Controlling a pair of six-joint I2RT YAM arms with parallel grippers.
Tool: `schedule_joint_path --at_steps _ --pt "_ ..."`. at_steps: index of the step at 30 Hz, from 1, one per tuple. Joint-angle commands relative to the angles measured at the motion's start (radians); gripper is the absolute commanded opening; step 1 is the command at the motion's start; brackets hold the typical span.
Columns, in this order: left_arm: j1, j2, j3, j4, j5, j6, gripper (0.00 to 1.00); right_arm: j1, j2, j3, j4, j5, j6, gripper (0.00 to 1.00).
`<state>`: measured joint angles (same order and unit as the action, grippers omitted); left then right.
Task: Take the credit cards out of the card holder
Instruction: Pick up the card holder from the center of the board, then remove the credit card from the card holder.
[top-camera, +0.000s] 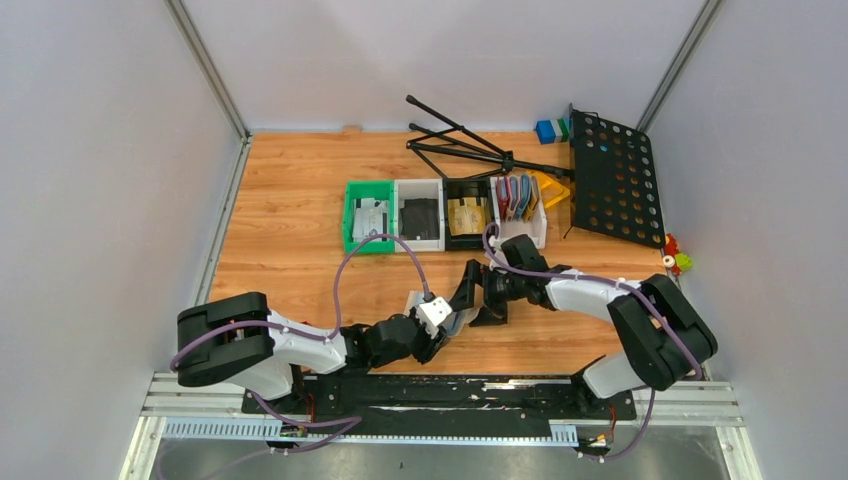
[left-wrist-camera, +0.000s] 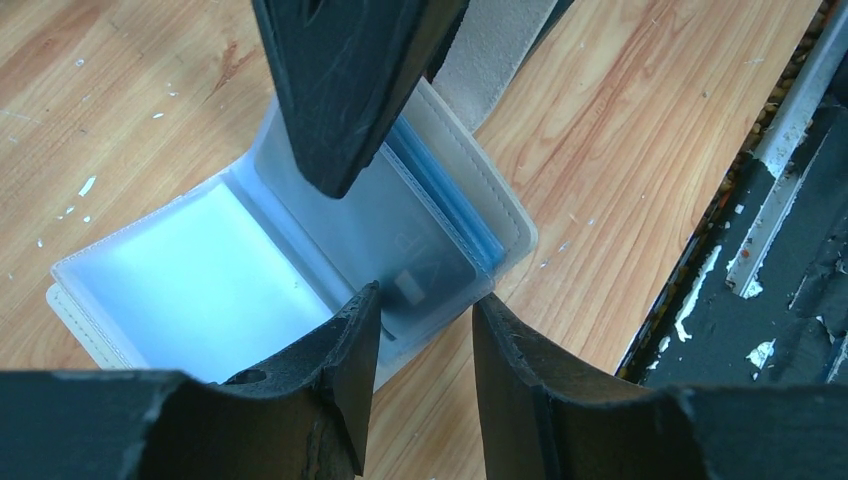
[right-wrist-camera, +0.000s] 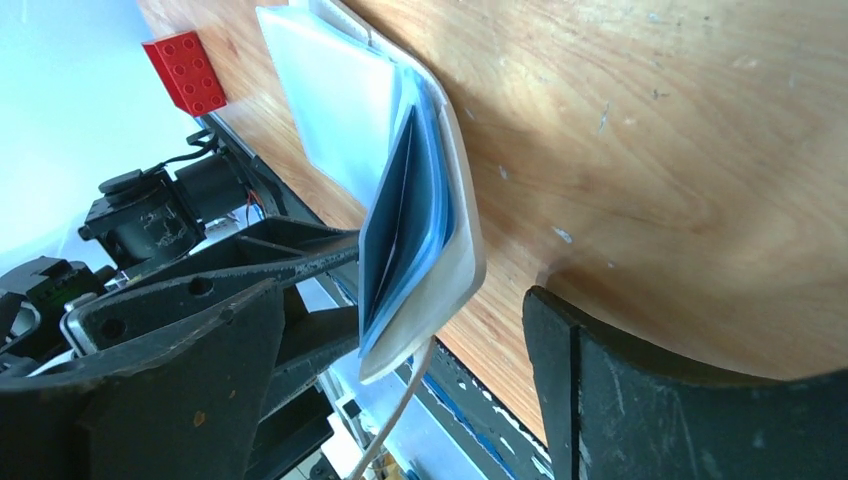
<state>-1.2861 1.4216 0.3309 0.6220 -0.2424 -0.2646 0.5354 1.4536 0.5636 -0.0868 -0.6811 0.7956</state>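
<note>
The card holder (left-wrist-camera: 180, 280) lies open on the wood table, pale grey-blue with clear pockets; it also shows in the top view (top-camera: 461, 319). A clear pocket on its right half lies in shadow. My left gripper (left-wrist-camera: 425, 300) is partly shut, its fingertips on either side of that pocket's near corner. My right gripper (right-wrist-camera: 400, 295) is open, with the holder's raised half (right-wrist-camera: 440, 230) and its pockets standing between the jaws. One of the right gripper's fingers (left-wrist-camera: 340, 90) lies over the right half's pocket. The closing tab (left-wrist-camera: 495, 50) sticks up behind it.
A row of bins stands at the back: green (top-camera: 352, 215), white (top-camera: 420, 185), black (top-camera: 468, 183) and a white one holding upright wallets (top-camera: 520, 200). A black perforated music stand (top-camera: 615, 180) lies at the back right. A red brick (right-wrist-camera: 185, 72) lies near the holder. The table's front rail (left-wrist-camera: 790, 130) is close.
</note>
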Motion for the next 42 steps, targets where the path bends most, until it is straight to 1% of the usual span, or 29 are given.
schedule_joint_path --at_steps 1,4,8,11,12,14,16,18,19,21,24,27,30,33,37,39,41,42 --pt "0.007 0.015 -0.006 0.063 0.019 -0.022 0.46 0.025 0.048 0.009 0.117 0.026 0.055 0.87" --pt "0.007 0.017 -0.005 0.069 0.027 -0.025 0.47 0.038 0.075 0.013 0.149 0.024 0.068 0.75" --pt "0.009 -0.001 -0.01 0.063 0.038 -0.032 0.51 0.038 0.059 0.002 0.152 0.032 0.068 0.47" --pt "0.013 -0.036 -0.005 0.029 0.088 -0.044 0.65 0.038 0.031 0.008 0.102 0.051 0.03 0.27" --pt "0.021 -0.05 -0.003 0.011 0.12 -0.052 0.71 0.038 0.023 0.009 0.092 0.056 0.014 0.23" --pt "0.049 -0.087 -0.007 -0.012 0.191 -0.079 0.76 0.036 0.008 0.006 0.068 0.063 -0.011 0.17" --pt "0.096 -0.142 -0.032 -0.014 0.257 -0.132 0.78 0.035 -0.003 0.0 0.068 0.069 -0.035 0.08" --pt "0.179 -0.229 -0.079 0.004 0.323 -0.196 0.79 0.034 -0.016 -0.006 0.072 0.07 -0.062 0.05" --pt "0.213 -0.264 -0.095 -0.005 0.342 -0.225 0.8 0.035 -0.024 -0.007 0.072 0.071 -0.079 0.01" --pt "0.267 -0.382 -0.115 -0.065 0.358 -0.257 0.85 0.034 -0.044 -0.007 0.068 0.073 -0.108 0.0" --pt "0.32 -0.536 -0.123 -0.217 0.345 -0.303 0.99 0.032 -0.081 -0.001 0.073 0.047 -0.163 0.0" --pt "0.391 -0.646 -0.138 -0.283 0.391 -0.371 1.0 0.033 -0.133 0.01 0.075 0.02 -0.203 0.0" --pt "0.477 -0.714 -0.149 -0.334 0.424 -0.44 1.0 0.032 -0.201 0.015 0.079 -0.034 -0.226 0.0" --pt "0.543 -0.743 -0.152 -0.317 0.511 -0.446 1.0 0.032 -0.253 0.038 0.073 -0.08 -0.243 0.0" --pt "0.609 -0.732 -0.158 -0.27 0.613 -0.481 1.0 0.032 -0.296 0.055 0.059 -0.138 -0.264 0.0" --pt "0.63 -0.713 -0.169 -0.191 0.681 -0.546 1.0 0.031 -0.302 0.058 0.058 -0.174 -0.25 0.0" --pt "0.633 -0.696 -0.2 -0.066 0.75 -0.623 1.0 0.032 -0.308 0.052 0.076 -0.213 -0.221 0.0" --pt "0.633 -0.689 -0.215 -0.007 0.768 -0.657 1.0 0.032 -0.312 0.045 0.115 -0.228 -0.204 0.0"
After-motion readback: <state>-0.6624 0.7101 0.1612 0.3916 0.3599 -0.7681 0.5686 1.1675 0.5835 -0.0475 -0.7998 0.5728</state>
